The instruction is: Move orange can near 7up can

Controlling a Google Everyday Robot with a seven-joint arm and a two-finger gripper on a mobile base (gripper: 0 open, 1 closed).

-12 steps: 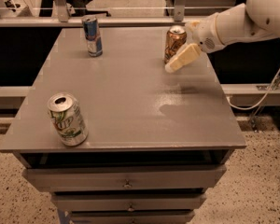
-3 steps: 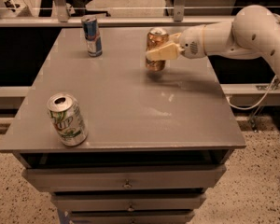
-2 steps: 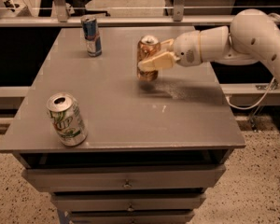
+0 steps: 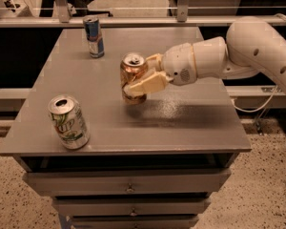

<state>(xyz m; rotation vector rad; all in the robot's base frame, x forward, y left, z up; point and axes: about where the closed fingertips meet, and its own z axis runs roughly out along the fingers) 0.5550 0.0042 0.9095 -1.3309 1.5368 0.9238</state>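
The gripper point(image 4: 136, 75) is clamping the orange can point(image 4: 132, 68) over the middle of the table point(image 4: 190, 128), right of and farther back than the near-left 7up can point(image 4: 69, 124), so overshooting leftward is risking toppling that can.

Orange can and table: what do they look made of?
Orange can: thin metal, probably aluminium, with a glossy copper sheen and silver top; the gripper clamps it mid-table. Table: matte grey top, laminate or painted metal, unclear which.

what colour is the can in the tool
Orange-copper with silver top, camera view; the tool holds the orange can over the table.
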